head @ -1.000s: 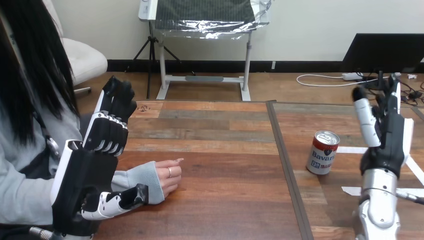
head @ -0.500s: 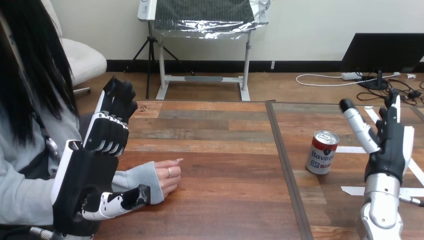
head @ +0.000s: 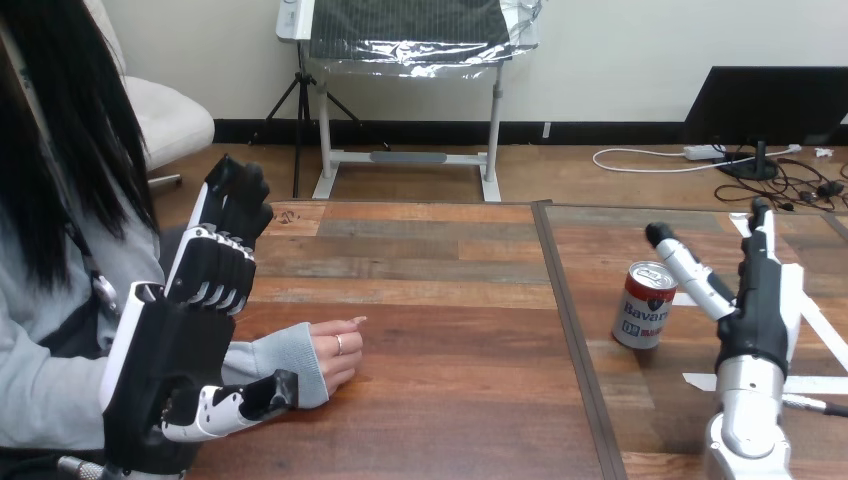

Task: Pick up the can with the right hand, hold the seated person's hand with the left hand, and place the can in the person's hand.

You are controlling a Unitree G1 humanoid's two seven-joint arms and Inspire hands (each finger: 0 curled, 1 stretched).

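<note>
Can (head: pixel 645 305) upright on the right half of the table (head: pixel 450 330). Right hand (head: pixel 757 300) just right of it, spread wide, fingers straight and pointing to the far side, thumb angled left toward the can's rim; touching or not, cannot tell. Over on the near left, left hand (head: pixel 180 350) raised, relaxed, holding nothing, thumb tip beside a grey cuff. Person's hand (head: pixel 335 355) resting loosely curled on the wood just right of that thumb, well apart from the can.

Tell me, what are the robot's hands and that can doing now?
Right hand open, beside upright can, no grip. Left hand open, raised beside person's hand resting on table. Nothing in the way.
</note>
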